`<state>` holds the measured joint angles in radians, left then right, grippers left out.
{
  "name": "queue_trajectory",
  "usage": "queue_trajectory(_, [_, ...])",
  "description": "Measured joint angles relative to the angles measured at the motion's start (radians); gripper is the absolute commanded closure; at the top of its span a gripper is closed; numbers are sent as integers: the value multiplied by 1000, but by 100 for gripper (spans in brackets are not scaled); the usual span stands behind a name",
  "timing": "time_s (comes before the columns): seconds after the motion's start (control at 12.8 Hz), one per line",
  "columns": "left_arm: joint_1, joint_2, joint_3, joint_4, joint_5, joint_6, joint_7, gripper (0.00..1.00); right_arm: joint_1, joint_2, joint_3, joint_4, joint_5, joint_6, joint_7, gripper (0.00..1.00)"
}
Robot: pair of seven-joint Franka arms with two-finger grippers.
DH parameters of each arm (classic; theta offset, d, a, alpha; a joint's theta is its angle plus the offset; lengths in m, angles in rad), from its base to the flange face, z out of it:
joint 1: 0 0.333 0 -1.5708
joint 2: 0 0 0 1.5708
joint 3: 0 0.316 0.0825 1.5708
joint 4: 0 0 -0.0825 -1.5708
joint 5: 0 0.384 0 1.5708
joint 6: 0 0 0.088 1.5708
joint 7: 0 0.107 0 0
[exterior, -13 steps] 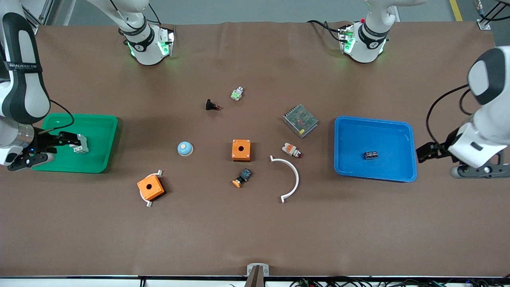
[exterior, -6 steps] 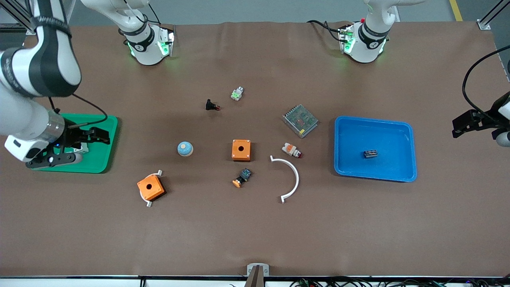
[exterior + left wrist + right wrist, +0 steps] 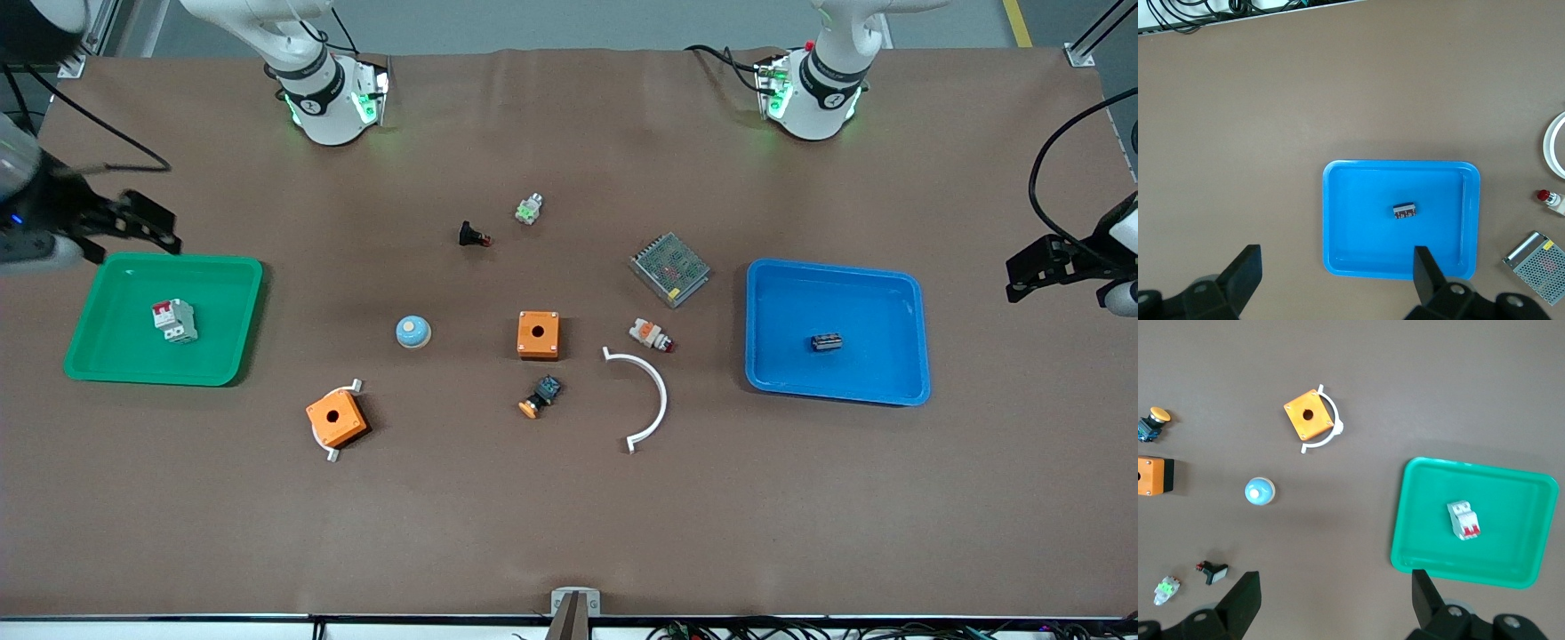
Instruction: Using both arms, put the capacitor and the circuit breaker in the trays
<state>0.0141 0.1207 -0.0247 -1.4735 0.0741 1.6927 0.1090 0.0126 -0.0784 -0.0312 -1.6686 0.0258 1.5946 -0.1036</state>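
Right hand [image 3: 147, 228] now clear of circuit breaker [image 3: 174, 320]

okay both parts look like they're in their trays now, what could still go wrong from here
1. The right gripper is open well above the green tray; a low pass could clip its rim and shift the circuit breaker.
2. The capacitor is tiny and loose in the blue tray; a nudge from the left gripper, open off that tray's end, might slide it.
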Motion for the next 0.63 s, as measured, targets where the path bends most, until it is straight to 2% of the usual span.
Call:
queue_trajectory(0.23, [8, -1, -4, 3, 0, -2, 49, 0, -61, -54, -4, -2, 0, -38, -28, 0])
queue_trajectory(0.47, [85, -1, -108, 3, 0, -9, 1, 0, -82, -75, -4, -16, 0, -46, -36, 0])
queue_trajectory(0.55, [77, -2, -113, 5, 0, -9, -12, 0, -82, -86, -3, -28, 0, -46, -36, 0])
queue_trajectory(0.63, [44, -6, -86, 7, -5, -9, -16, 0, -82, -97, -3, -37, 0, -46, -36, 0])
